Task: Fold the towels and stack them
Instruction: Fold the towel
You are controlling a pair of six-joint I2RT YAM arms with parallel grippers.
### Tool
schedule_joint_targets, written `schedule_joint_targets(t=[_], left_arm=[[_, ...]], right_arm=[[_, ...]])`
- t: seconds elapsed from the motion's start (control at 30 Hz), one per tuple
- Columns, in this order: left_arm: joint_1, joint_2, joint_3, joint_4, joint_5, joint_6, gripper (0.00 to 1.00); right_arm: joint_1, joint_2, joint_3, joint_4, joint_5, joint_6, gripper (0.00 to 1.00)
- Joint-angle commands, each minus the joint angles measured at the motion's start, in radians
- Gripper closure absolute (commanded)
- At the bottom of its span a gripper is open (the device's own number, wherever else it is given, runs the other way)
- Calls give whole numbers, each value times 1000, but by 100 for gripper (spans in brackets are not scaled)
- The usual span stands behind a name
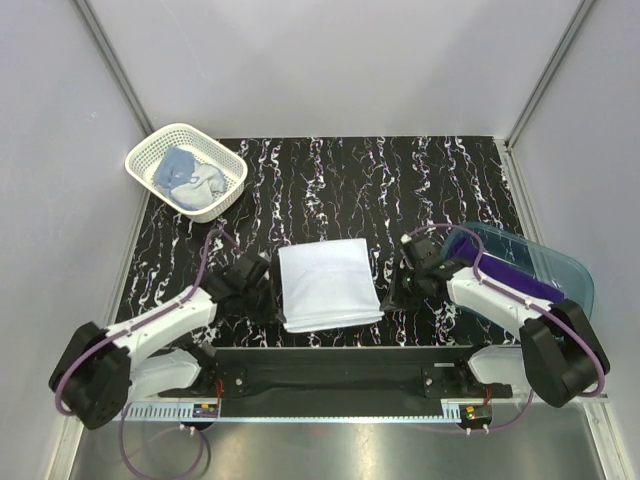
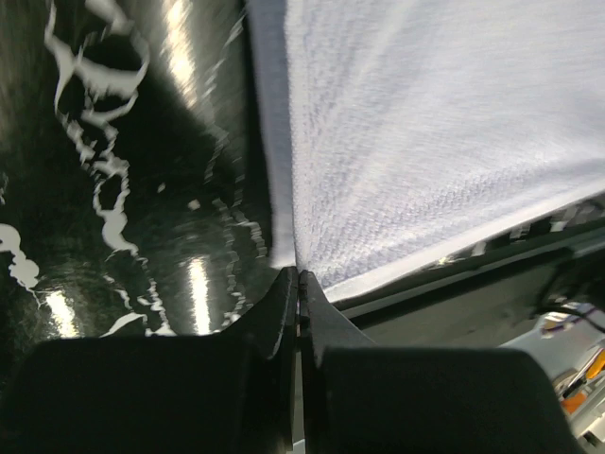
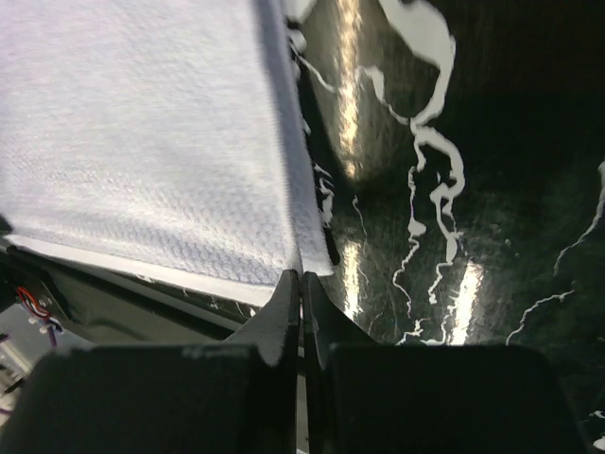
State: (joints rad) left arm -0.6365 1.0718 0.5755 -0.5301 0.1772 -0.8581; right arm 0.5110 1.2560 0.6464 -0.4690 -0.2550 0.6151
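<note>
Our left gripper [image 2: 299,276] and right gripper [image 3: 302,276] are clenched shut at the white towel's [image 1: 328,285] near corners. We reckon the next move is letting go of it.

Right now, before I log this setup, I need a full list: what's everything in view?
white towel: one, white, folded, table centre
blue towel: one, light blue, bunched in basket
purple towel: one, purple, in tub
basket: one, white lattice, table's far left
tub: one, translucent blue, table's right edge
table: one, black with white veins
left gripper: one, black, shut, at white towel's near left corner
right gripper: one, black, shut, at its near right corner
</note>
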Motion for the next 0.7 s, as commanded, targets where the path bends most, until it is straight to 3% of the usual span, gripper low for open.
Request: schedule_joint_targets(t=[0.0, 0.4, 0.47, 0.57, 0.6, 0.67], left_arm=[[-12, 52, -84, 53, 7, -33, 100], [-17, 82, -143, 88, -22, -24, 100], [-17, 71, -138, 76, -25, -19, 100], [-19, 67, -105, 26, -36, -4, 83], [-17, 60, -92, 10, -42, -1, 70], [-17, 44, -56, -48, -70, 16, 58]], right_arm=[[11, 17, -51, 33, -20, 38, 100], [23, 46, -113, 95, -29, 54, 100], [26, 39, -122, 90, -27, 57, 93], [29, 10, -125, 75, -35, 69, 84], [29, -12, -119, 63, -30, 74, 81], [29, -35, -84, 6, -10, 74, 67]])
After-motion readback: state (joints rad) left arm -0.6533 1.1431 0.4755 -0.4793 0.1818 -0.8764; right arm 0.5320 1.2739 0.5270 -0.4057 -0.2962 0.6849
